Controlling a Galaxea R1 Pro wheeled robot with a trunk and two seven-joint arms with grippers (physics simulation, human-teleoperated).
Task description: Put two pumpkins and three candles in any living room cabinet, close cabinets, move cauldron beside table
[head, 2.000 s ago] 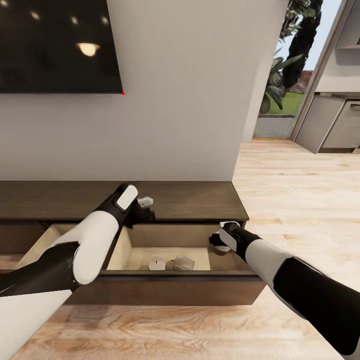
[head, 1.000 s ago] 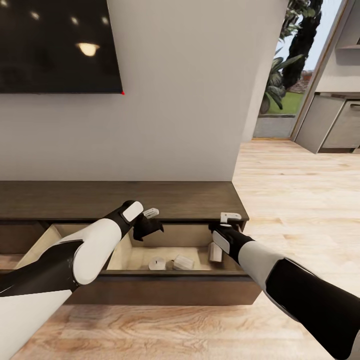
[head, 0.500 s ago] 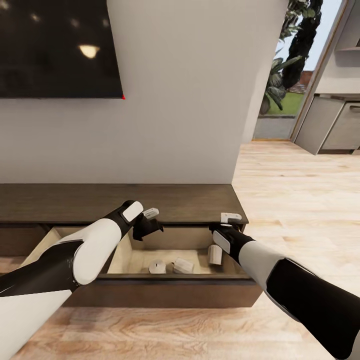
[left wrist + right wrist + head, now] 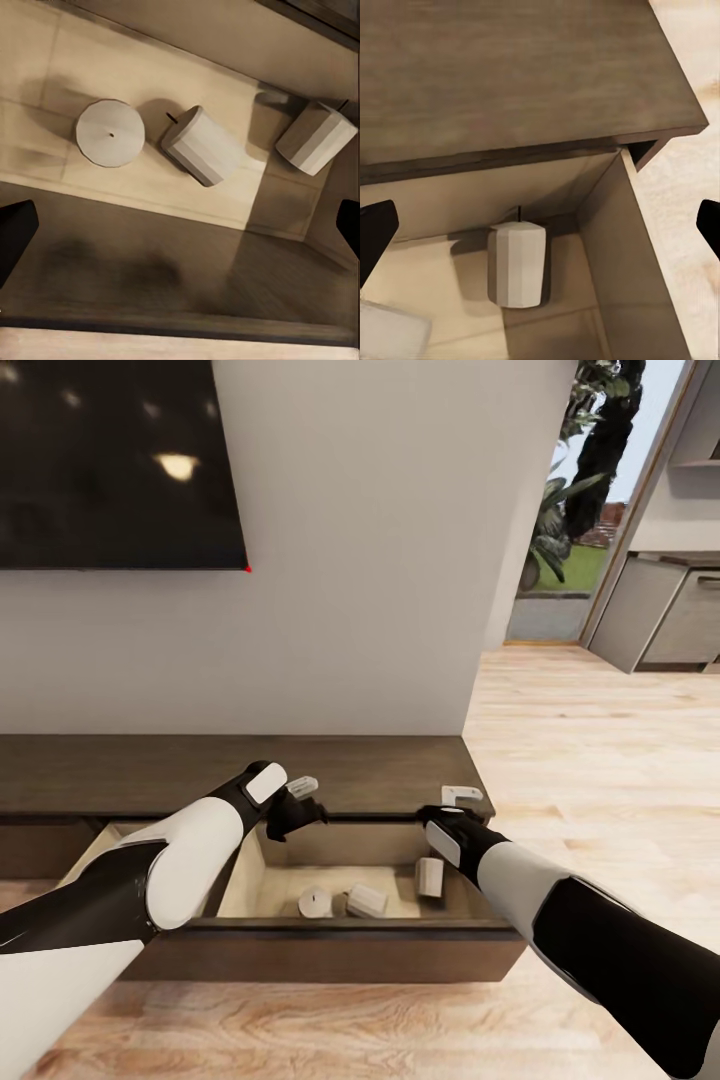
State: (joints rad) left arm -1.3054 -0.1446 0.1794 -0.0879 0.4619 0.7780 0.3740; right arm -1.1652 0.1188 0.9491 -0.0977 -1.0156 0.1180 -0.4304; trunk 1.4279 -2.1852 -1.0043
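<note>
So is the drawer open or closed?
Open. The drawer is pulled out from the cabinet, and three candles lie inside.

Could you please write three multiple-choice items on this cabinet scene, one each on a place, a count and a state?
1. Where are the candles?
A. On top of the cabinet
B. Inside the open drawer
C. On the floor

2. How many candles are in the drawer?
A. One
B. Two
C. Three

3. What is the state of the right tool?
A. Open and holding nothing
B. Shut on a candle
C. Shut on a pumpkin

Answers:
1. B: all lie on the pale bottom of the open drawer of the cabinet.
2. C: the upright candle, the tipped candle and the candle by the right wall make three.
3. A: the right tool has its fingers spread in the right wrist view, with the candle lying free below; the left tool is open too.
</note>
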